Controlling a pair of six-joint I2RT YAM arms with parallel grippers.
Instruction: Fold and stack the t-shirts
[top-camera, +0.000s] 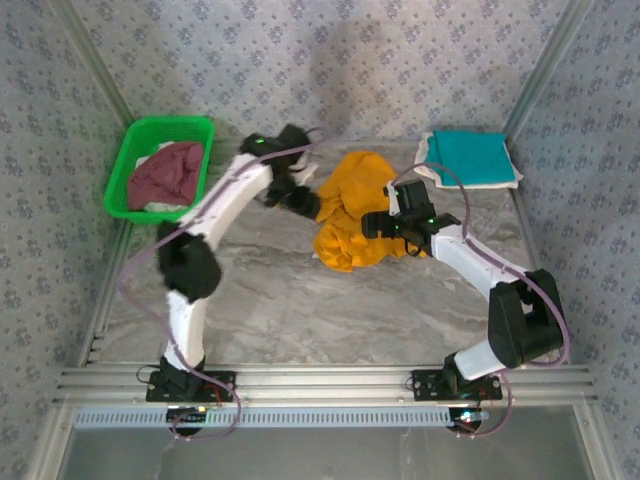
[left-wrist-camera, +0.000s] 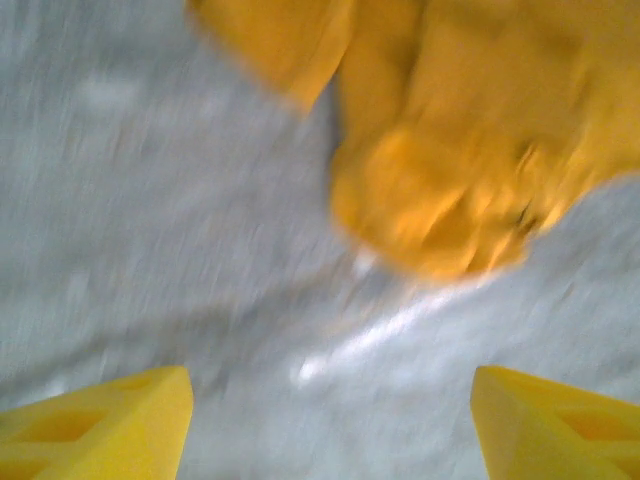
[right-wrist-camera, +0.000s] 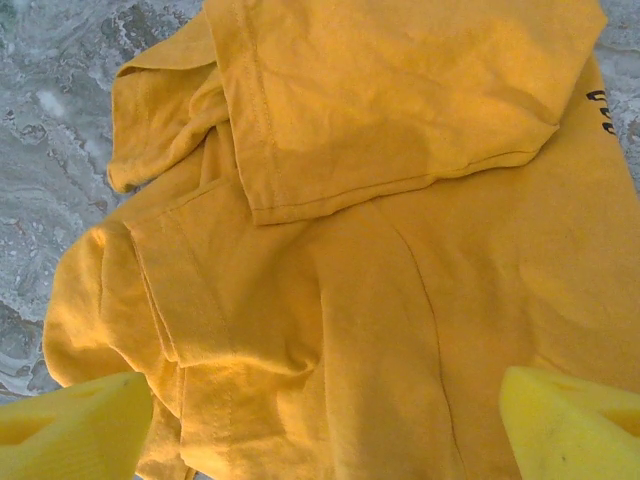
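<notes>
Orange tee (top-camera: 350, 210) lies crumpled right of basket (top-camera: 122, 165); teal tee (top-camera: 468, 155) folded farther right; maroon tee (top-camera: 165, 172) bunched inside it. Left gripper (left-wrist-camera: 330, 380) and right gripper (right-wrist-camera: 325, 380) both released, empty. Folding mostly outstanding.

I see the grey marbled surface (top-camera: 290, 300) carrying a crumpled orange-yellow t-shirt (top-camera: 350, 215) near its middle, a folded teal t-shirt (top-camera: 468, 155) stacked on a white one (top-camera: 512, 181) at the far right corner, and a green basket (top-camera: 122, 168) at the far left.

A green plastic basket (top-camera: 118, 172) sits at the far left corner of the grey marbled surface (top-camera: 300, 300). Floral-patterned walls (top-camera: 330, 60) enclose it, and a metal rail (top-camera: 320, 382) borders the near edge.
</notes>
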